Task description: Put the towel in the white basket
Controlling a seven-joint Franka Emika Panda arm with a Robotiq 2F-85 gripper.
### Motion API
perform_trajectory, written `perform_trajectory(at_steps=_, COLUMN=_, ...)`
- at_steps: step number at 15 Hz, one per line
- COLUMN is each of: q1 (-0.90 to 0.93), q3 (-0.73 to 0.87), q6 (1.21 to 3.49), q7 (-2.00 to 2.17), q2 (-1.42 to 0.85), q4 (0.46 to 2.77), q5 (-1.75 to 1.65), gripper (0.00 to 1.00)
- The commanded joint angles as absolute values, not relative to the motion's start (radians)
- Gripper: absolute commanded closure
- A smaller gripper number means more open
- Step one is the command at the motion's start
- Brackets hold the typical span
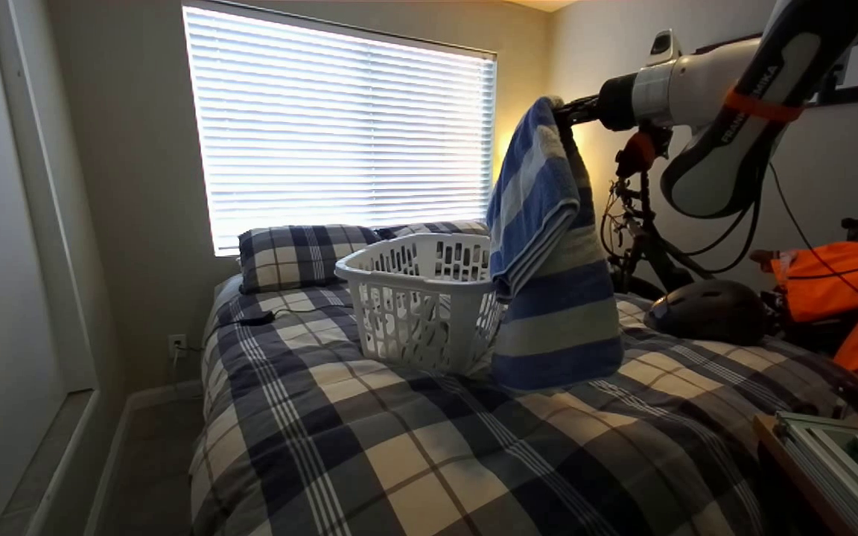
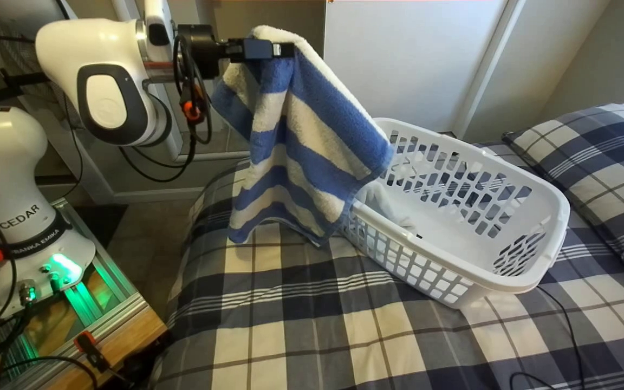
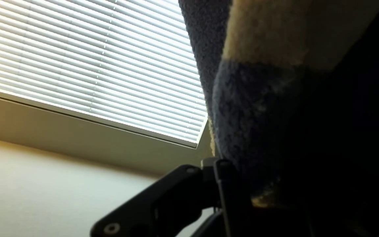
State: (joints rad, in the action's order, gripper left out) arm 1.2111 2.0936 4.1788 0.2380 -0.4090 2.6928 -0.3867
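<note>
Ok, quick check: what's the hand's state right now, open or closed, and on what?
Hand: closed, holding the striped towel, which hangs down from it.

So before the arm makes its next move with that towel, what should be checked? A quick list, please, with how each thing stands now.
1. Towel held by the gripper: ok, pinched near its top.
2. Basket upright on the bed: ok.
3. Room inside the basket: ok, much of its bottom shows in an exterior view.
4. Towel over the basket's opening: not ok, most of it hangs beside one end.
5. Whole towel above the rim: not ok, its lower edge looks to hang below rim height.
6. Towel free of the rim: cannot tell, they overlap in both exterior views.
</note>
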Motion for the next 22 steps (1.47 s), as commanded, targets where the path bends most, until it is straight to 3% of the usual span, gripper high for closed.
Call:
perform_trajectory(at_steps=1, q1=1.268, q3=2.124, q6=4.196, q7=0.306, q2=-0.437, q4=2.621, q5=-0.337, gripper=0.97)
perform_trajectory(at_steps=5, q1=1.36, q3=2.201, q6=4.04, q7=0.419, q2=-0.473, q4=2.476, q5=-0.387, gripper=0.97)
perform_trajectory(at_steps=9, q1=1.417, q3=2.215, q6=3.682, q7=0.43, q2=-0.447, q4=2.269, q5=-0.464, gripper=0.97)
perform_trajectory(at_steps=14, q1=1.433, q3=2.164, q6=3.225, q7=0.368, q2=-0.259, q4=1.986, q5=-0.494, gripper=0.97)
perform_trajectory(at_steps=18, q1=1.353, q3=2.094, q6=2.973, q7=0.398, q2=-0.126, q4=1.814, q5=-0.442, gripper=0.97)
perform_trajectory(at_steps=19, q1=1.202, q3=1.966, q6=2.927, q7=0.296, q2=-0.161, q4=1.791, q5=-0.258, gripper=0.97)
perform_trajectory(at_steps=20, q1=1.354, q3=2.104, q6=2.993, q7=0.383, q2=-0.21, q4=1.907, q5=-0.397, gripper=0.89)
perform_trajectory(at_steps=22, q1=1.24, q3=2.016, q6=2.95, q7=0.322, q2=-0.183, q4=1.855, q5=-0.302, gripper=0.89)
